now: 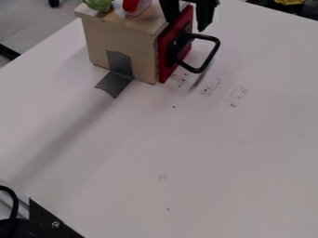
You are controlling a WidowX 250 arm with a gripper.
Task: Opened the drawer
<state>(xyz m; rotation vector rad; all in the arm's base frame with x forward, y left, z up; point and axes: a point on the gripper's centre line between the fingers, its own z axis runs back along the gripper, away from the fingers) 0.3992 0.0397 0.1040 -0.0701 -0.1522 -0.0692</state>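
My black gripper (pixel 188 25) hangs at the top edge, its two fingers apart, over the red front of the drawer (pixel 164 66). One finger is by the upper edge of the box, the other beyond the red front, above the handle. The drawer front stands flush against the wooden box (pixel 129 42), with no gap visible between them. A black loop handle (pixel 214 48) sticks out to the right from the front. Whether the gripper touches the handle, I cannot tell.
On the box's top sit a green object (pixel 98 4) and a red and white one (pixel 131 6). Grey tape (pixel 115 83) joins the box to the white table (pixel 155 144). Black hardware (pixel 51 222) stands at the lower left corner.
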